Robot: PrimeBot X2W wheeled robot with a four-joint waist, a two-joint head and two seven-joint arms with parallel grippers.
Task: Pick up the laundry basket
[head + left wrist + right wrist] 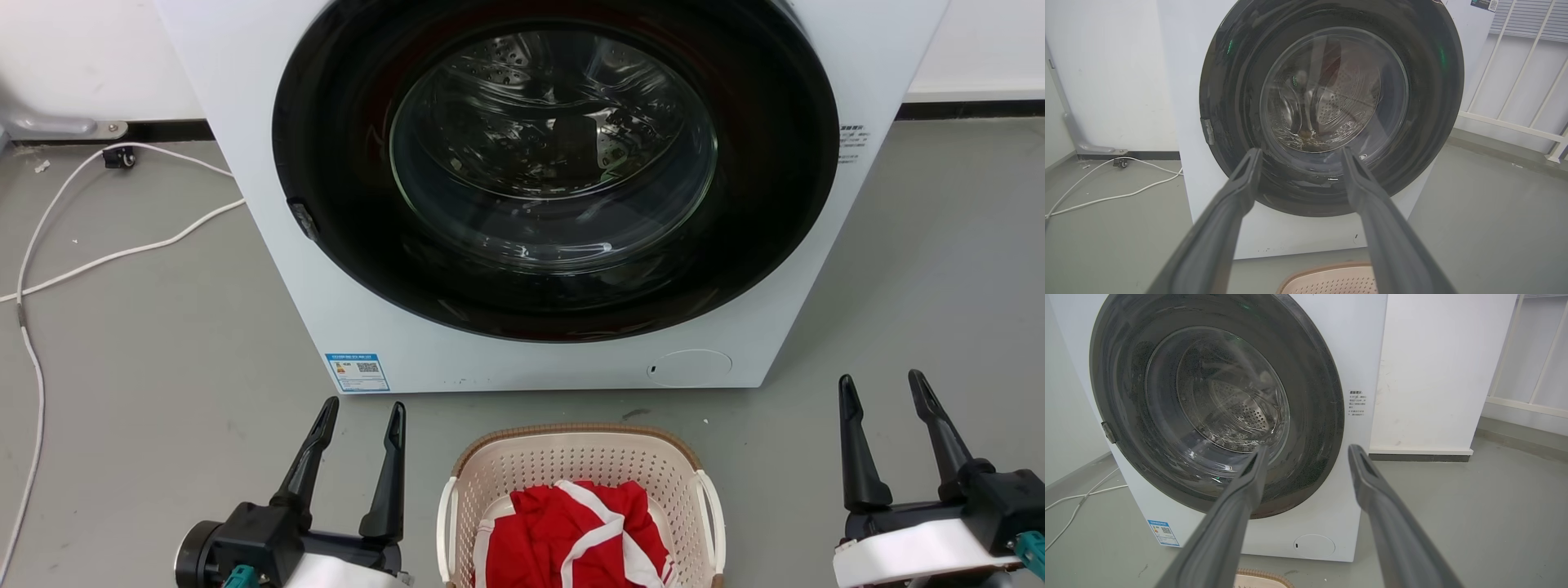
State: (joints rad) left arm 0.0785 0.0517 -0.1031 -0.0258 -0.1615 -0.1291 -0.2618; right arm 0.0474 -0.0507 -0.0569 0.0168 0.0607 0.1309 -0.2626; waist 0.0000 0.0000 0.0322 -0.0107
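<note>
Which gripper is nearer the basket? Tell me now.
Left. The left gripper sits open, close on the left of the basket; the right gripper, also open, stands clearly farther off on its right.

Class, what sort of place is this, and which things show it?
Probably a laundry area: a front-loading washing machine stands on a grey floor, with a laundry basket holding red cloth before it.

White washer (490,363) on grey floor (163,367), round door (555,163) shut; white cable (131,249) lying left; blue label (357,371) low on front.
</note>
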